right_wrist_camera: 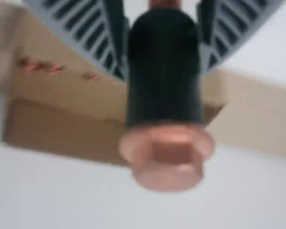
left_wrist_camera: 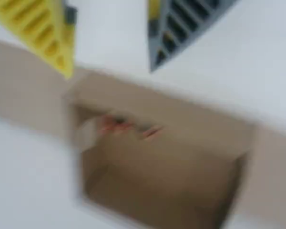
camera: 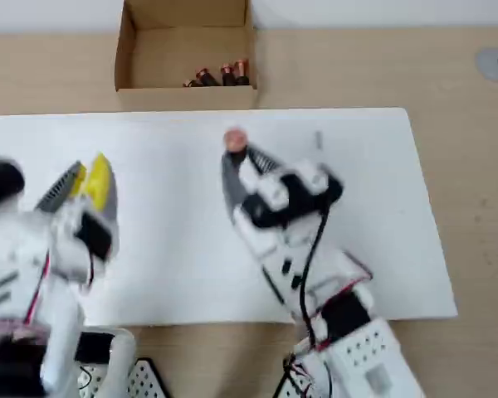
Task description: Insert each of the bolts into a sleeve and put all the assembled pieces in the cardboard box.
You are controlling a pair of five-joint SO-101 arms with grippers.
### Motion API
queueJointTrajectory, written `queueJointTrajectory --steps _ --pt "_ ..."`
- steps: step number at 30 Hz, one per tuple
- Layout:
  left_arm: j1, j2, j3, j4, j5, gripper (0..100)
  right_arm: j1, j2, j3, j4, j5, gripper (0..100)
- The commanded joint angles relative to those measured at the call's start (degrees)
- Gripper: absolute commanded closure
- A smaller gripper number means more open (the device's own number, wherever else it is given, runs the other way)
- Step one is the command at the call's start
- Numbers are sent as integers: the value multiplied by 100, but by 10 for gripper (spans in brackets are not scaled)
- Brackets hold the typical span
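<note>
My right gripper (camera: pixel 235 154) is shut on an assembled piece (right_wrist_camera: pixel 164 95), a black sleeve with a copper bolt head (camera: pixel 235 138) at its end. It hangs over the white mat (camera: pixel 191 240), a short way in front of the cardboard box (camera: pixel 185 96). Several assembled pieces (camera: pixel 220 76) lie inside the box against its near wall. My left gripper (camera: pixel 83 184), with one yellow and one grey finger, is open over the mat's left part and holds nothing. The box (left_wrist_camera: pixel 157 167) and its pieces (left_wrist_camera: pixel 126 126) lie beyond the open fingers (left_wrist_camera: pixel 43 33) in the left wrist view.
The mat lies on a wooden table (camera: pixel 465 149). A grey round fitting (camera: pixel 495 63) sits in the table at the far right. A thin faint mark (camera: pixel 319 139) shows on the mat to the right of the held piece.
</note>
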State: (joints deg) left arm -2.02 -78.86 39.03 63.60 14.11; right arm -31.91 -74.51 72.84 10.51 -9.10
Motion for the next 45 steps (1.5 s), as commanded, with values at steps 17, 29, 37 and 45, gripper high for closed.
queueJointTrajectory --steps 17,29,37,45 --pt "-316 338 2488 -1275 -835 918 919 11371 -11055 -97 967 989" --pt "-299 338 2998 -1284 -835 918 1130 15248 -15196 273 607 989" --pt "-299 338 3015 -1257 -844 918 1130 15776 -15530 492 642 986" --pt "-299 338 3077 -1046 -835 919 1226 15749 -15582 1081 615 948"
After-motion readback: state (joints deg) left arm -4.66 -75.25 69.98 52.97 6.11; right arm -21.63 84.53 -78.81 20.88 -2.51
